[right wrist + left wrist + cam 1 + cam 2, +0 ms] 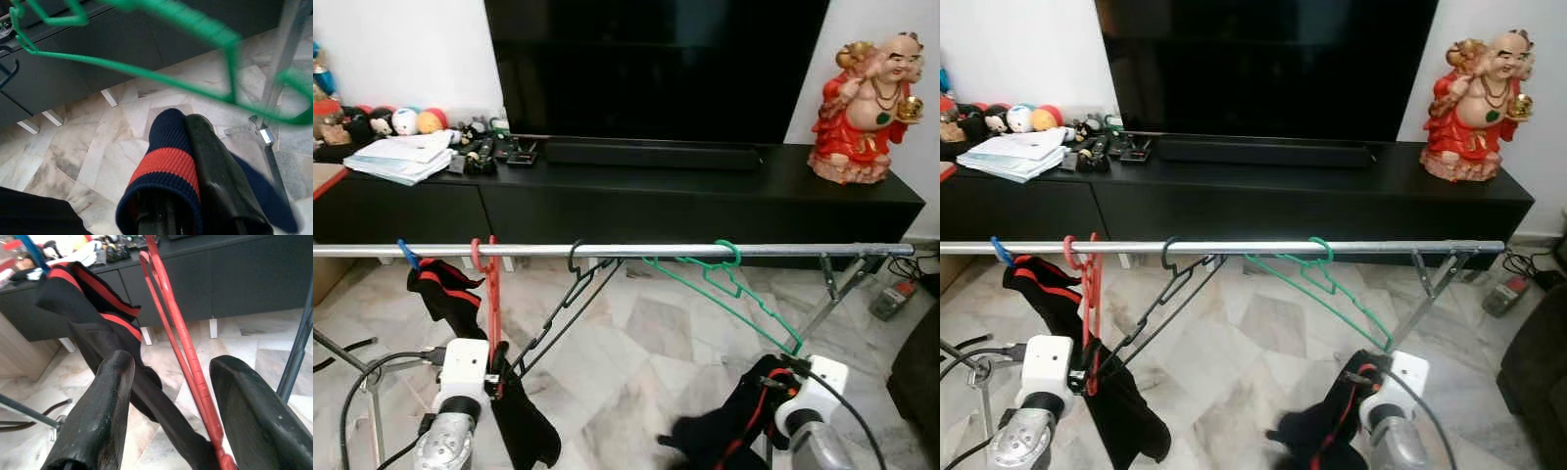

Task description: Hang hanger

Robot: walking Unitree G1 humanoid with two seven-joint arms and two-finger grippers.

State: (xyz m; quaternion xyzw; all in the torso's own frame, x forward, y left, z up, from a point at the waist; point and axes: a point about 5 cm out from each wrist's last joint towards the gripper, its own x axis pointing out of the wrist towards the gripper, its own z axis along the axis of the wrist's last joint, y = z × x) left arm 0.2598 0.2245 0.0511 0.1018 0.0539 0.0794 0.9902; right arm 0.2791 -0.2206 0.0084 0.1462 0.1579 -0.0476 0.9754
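Jaws, left: left gripper (168, 406) spread wide, its two fingers (100, 416) on either side of the red hanger (491, 294) without pinching it.
Jaws, right: right gripper (195, 196) closed on a navy garment with a red band (166, 171), cloth pulled over one finger.
Red hanger: hooked on the rail (607, 251) toward its left end, hanging steeply down to the left gripper.
Black-and-red garment (445, 294): hangs from a blue hook (407, 255) just left of the red hanger, trailing down past the left gripper.
Black hanger (570, 294): on the rail near the middle, tilted down to the left.
Green hanger (724, 284): hooked right of centre, slanting down to just above the right gripper.
Backdrop: black TV cabinet (705, 196), television (656, 59), red figurine (862, 108), papers (403, 157), marble floor (646, 362).
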